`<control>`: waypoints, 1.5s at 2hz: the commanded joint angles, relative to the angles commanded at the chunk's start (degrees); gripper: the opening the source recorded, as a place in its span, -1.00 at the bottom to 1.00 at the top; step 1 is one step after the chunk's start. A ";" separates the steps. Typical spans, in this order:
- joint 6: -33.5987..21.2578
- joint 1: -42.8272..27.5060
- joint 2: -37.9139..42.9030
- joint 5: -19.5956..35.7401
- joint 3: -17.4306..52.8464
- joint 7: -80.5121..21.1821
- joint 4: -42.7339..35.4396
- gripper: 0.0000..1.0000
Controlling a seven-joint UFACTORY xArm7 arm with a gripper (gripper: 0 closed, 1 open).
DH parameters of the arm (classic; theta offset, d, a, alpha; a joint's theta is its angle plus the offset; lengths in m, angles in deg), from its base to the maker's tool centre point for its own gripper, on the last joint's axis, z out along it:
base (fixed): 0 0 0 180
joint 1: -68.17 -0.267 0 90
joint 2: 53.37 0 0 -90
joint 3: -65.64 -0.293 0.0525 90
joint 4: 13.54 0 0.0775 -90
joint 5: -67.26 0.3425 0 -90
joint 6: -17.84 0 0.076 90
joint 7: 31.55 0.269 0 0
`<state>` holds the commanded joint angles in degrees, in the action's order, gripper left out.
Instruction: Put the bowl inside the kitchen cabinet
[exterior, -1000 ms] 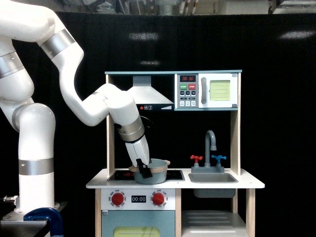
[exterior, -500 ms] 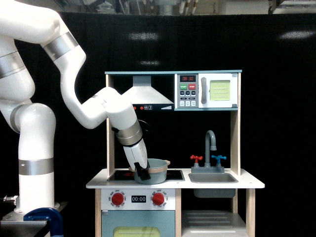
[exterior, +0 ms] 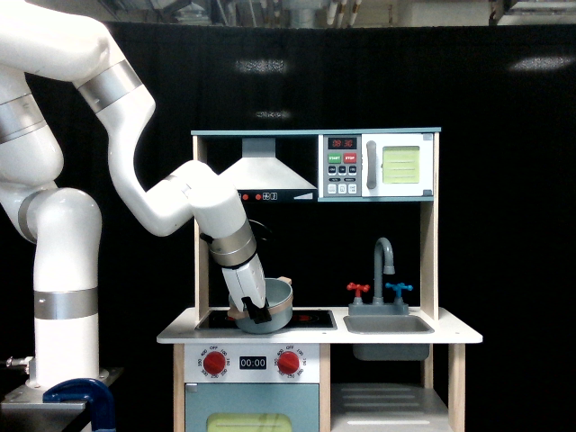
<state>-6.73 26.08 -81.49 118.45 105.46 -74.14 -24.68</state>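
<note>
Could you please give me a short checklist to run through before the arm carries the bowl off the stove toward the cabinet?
1. Gripper on the bowl rim: ok, a finger overlaps the rim.
2. Grip firmness: cannot tell.
3. Bowl level: not ok, tilted on the cooktop.
4. Bowl contents: cannot tell.
5. Kitchen cabinet open, no door: ok.
6. Faucet apart from the bowl: ok.

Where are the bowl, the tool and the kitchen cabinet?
bowl [exterior: 273, 313]: exterior view, grey-blue side wall, tilted on the stovetop.
tool [exterior: 258, 315]: exterior view, black fingertips at the bowl's near rim.
kitchen cabinet [exterior: 387, 400]: exterior view, white slatted shelf under the sink.
</note>
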 joint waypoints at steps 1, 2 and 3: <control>-36.86 10.68 27.75 -6.35 27.22 -22.89 -28.59 -1.00; -44.29 22.18 45.54 7.24 17.23 -33.59 -35.41 -1.00; -42.60 31.25 59.02 18.93 2.66 -38.08 -42.46 -1.00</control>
<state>-49.32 57.33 -22.47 137.38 108.12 -112.22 -67.14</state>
